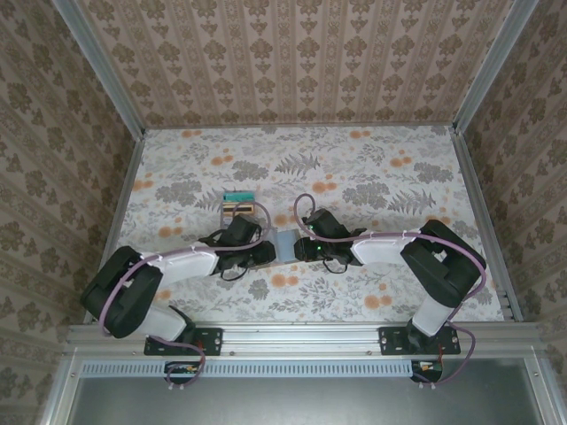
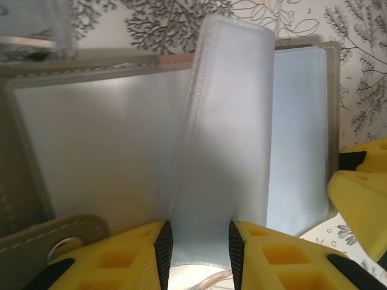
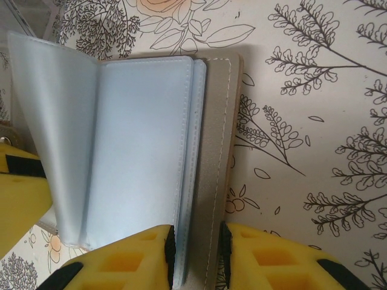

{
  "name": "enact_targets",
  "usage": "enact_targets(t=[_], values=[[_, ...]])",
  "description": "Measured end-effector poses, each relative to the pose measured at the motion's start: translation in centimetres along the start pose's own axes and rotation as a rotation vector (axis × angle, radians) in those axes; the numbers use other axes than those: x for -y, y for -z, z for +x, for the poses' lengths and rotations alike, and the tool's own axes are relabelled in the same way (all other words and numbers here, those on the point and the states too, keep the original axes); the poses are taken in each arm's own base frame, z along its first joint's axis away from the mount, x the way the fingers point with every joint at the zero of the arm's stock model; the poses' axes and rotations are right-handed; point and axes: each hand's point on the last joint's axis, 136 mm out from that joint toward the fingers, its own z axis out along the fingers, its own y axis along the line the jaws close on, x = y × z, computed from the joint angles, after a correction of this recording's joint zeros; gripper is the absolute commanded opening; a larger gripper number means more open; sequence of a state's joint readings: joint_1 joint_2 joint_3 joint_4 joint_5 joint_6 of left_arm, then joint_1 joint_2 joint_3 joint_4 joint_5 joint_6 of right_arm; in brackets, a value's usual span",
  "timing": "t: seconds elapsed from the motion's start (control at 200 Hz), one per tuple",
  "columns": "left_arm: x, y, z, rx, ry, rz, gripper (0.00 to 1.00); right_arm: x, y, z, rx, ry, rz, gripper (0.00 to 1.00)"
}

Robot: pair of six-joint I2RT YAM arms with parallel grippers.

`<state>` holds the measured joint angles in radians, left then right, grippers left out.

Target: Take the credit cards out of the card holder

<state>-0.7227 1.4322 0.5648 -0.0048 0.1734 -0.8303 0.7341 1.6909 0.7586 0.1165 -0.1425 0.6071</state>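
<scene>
The card holder (image 1: 285, 243) lies open on the floral table between my two grippers, its pale grey-blue sleeves showing. My left gripper (image 2: 198, 254) is shut on one clear sleeve (image 2: 227, 121) that stands up from the open holder. My right gripper (image 3: 196, 254) is part open at the holder's right edge, over the grey-brown cover (image 3: 214, 151) and the sleeves (image 3: 142, 151). From above, the left gripper (image 1: 266, 252) and right gripper (image 1: 306, 248) meet at the holder. A small stack of credit cards (image 1: 237, 205), teal on top, lies just behind the left gripper.
The table (image 1: 372, 177) is walled in by patterned panels and metal rails. The right gripper's yellow finger (image 2: 363, 199) shows at the right edge of the left wrist view. The holder's snap tab (image 2: 60, 244) lies at the lower left there.
</scene>
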Motion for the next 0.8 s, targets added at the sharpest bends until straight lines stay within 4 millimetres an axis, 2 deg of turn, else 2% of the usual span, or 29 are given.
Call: enact_targets(t=[0.3,0.44,0.5,0.61,0.695,0.8], values=[[0.8,-0.3,0.0,-0.017,-0.012,0.005,0.34,0.0,0.0,0.0,0.000,0.001,0.000,0.30],[1.0,0.9,0.0,-0.017,-0.020,-0.001,0.39,0.0,0.0,0.1,-0.001,0.002,0.000,0.31],[1.4,2.0,-0.6,0.007,-0.032,0.002,0.48,0.0,0.1,0.1,0.000,0.003,0.000,0.31],[2.1,4.7,-2.2,0.078,-0.059,0.015,0.72,0.0,0.6,0.2,0.011,0.004,0.001,0.36],[1.8,6.9,-3.6,0.145,-0.052,0.009,0.99,0.0,1.7,-0.2,0.046,0.011,0.004,0.39],[0.1,9.6,-4.9,0.225,-0.023,-0.035,1.00,-0.1,3.5,-1.1,0.112,0.021,0.008,0.45]])
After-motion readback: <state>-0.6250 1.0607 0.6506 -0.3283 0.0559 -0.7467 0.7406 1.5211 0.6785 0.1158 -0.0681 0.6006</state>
